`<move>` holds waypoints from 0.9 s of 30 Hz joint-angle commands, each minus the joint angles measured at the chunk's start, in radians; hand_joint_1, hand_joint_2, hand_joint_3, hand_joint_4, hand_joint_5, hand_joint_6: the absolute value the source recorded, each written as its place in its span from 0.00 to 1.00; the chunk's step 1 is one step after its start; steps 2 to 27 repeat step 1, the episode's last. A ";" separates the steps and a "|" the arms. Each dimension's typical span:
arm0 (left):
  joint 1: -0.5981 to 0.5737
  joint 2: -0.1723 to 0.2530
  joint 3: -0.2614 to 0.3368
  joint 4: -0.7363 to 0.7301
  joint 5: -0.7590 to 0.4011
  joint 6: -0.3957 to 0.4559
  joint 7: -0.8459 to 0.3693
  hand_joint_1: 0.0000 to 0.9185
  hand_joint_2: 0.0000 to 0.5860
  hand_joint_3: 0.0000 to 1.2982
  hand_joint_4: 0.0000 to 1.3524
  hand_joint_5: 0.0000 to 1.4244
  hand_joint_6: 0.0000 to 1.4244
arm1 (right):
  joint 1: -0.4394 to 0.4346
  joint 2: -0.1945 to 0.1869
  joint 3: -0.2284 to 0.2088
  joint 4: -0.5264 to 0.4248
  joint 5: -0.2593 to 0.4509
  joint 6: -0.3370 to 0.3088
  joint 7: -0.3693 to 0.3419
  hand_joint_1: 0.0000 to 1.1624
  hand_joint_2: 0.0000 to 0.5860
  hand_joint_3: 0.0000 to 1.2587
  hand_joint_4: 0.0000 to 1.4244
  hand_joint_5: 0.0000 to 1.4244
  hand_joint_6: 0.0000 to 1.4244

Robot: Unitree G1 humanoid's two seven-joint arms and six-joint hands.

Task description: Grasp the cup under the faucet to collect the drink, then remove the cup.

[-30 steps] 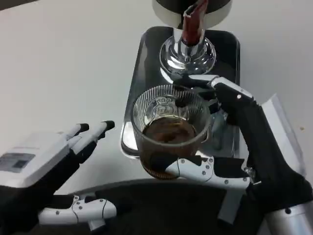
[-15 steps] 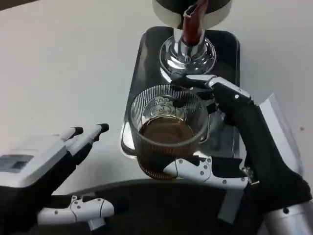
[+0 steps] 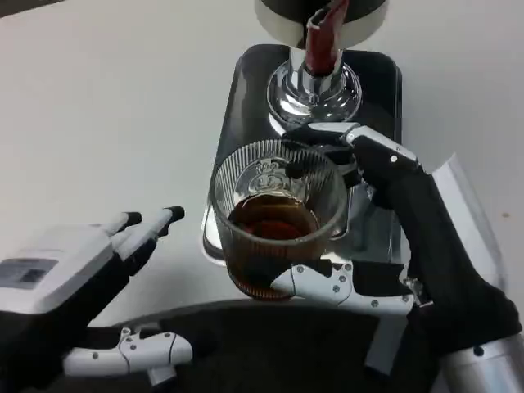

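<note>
Since a second ago, the right hand point(image 3: 393, 237) has drawn the cup point(image 3: 277, 217) slightly toward 8 o'clock, away from the faucet point(image 3: 318, 41). It grasps the ribbed glass, which holds brown drink, over the dark tray's point(image 3: 246, 90) near edge. At 8 o'clock, the left hand point(image 3: 78, 274) hovers released, fingers apart, above the white table point(image 3: 106, 115).

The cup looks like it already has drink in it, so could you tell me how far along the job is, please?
Done: the cup holds brown drink. In hand: the right hand grips it, fingers behind and in front, over the near end of the dark tray, clear of the faucet. The left hand waits open above the table. Left: carry the cup off the tray and set it down.
</note>
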 commanded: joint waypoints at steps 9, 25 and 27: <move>0.028 -0.004 0.005 -0.011 -0.003 -0.031 0.009 0.00 0.18 0.00 0.00 0.00 0.04 | 0.000 0.014 0.008 -0.039 0.015 -0.033 -0.003 0.82 0.25 0.63 0.61 0.72 0.84; 0.028 -0.004 0.005 -0.011 -0.003 -0.031 0.009 0.00 0.18 0.00 0.00 0.00 0.04 | 0.000 0.014 0.008 -0.039 0.015 -0.033 -0.003 0.82 0.25 0.63 0.61 0.72 0.84; 0.028 -0.004 0.005 -0.011 -0.003 -0.031 0.009 0.00 0.18 0.00 0.00 0.00 0.04 | 0.000 0.014 0.008 -0.039 0.015 -0.033 -0.003 0.82 0.25 0.63 0.61 0.72 0.84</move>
